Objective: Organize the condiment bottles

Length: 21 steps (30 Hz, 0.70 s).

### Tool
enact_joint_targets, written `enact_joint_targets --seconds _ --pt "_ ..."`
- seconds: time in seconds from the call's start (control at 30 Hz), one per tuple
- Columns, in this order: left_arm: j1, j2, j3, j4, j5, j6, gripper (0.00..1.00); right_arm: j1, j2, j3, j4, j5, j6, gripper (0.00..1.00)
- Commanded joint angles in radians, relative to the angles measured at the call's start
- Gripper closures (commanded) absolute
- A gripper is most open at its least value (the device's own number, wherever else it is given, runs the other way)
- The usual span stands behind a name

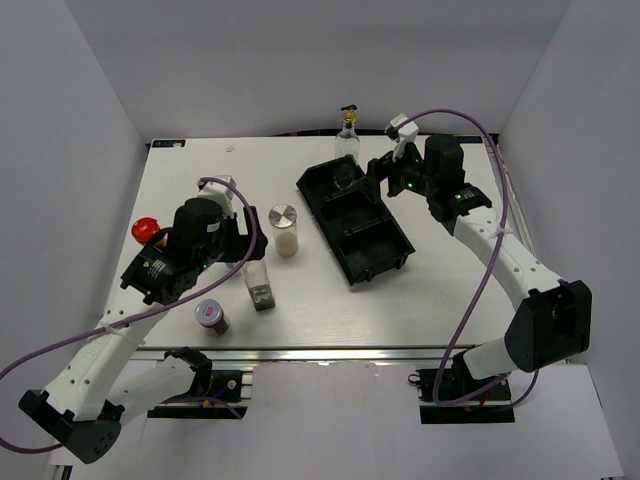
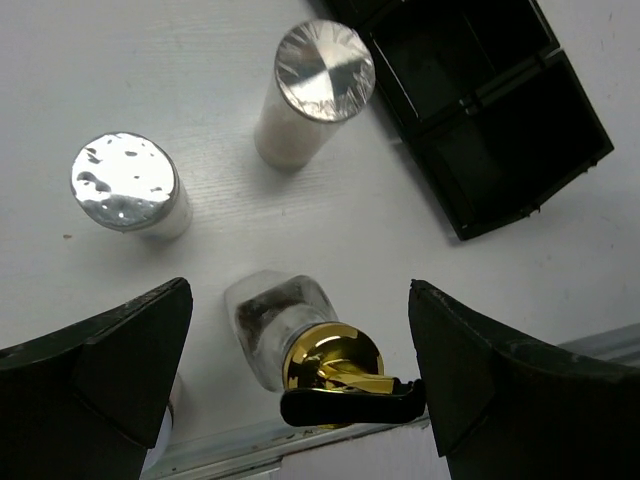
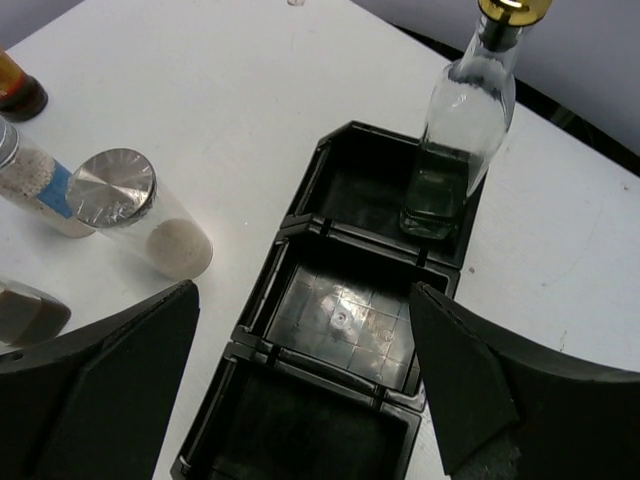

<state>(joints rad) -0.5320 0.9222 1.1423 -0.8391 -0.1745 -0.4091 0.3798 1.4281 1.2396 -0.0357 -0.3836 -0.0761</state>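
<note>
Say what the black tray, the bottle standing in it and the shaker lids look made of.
Tray: black plastic, apparently; moulded dividers, glossy floor reflecting light. Bottle: clear glass, judging by its transparency and thick walls, with a shiny gold, metal-looking spout. Shaker lids: silver, probably brushed metal; radial sheen.

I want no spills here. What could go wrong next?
The open left hand straddles the gold-spouted bottle near the table edge; a poor grip might tip it off. The silver-lidded jar close by might get knocked. The open right hand hovers over the tray beside the glass bottle; a swing might topple it.
</note>
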Motion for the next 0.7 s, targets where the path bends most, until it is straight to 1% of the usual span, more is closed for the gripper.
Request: enact_joint_targets --seconds 0.0,0.1,0.23,0.53,0.6,0.67 --pt "-0.040 0.000 -0.024 -0.028 0.021 0.021 0.02 -0.004 -0.004 0.020 -0.003 0.020 -0.019 0.11" --pt "-0.059 -0.008 -0.030 -0.034 -0.026 0.016 0.03 -0.002 -0.012 0.012 0.002 0.022 -0.017 0.11" --pt "-0.091 -0.003 -0.052 -0.006 -0.019 0.013 0.05 -0.004 -0.023 -0.003 0.014 0.031 -0.016 0.11" --pt "-0.164 0.003 -0.079 0.025 -0.124 -0.016 0.19 -0.005 -0.061 -0.040 0.020 0.029 -0.033 0.11" --pt "-0.189 0.020 -0.093 0.032 -0.149 -0.023 0.22 -0.007 -0.066 -0.045 0.025 0.025 -0.033 0.11" --pt "-0.209 0.047 -0.098 0.038 -0.152 -0.027 0.27 -0.005 -0.066 -0.046 0.025 0.019 -0.037 0.11"
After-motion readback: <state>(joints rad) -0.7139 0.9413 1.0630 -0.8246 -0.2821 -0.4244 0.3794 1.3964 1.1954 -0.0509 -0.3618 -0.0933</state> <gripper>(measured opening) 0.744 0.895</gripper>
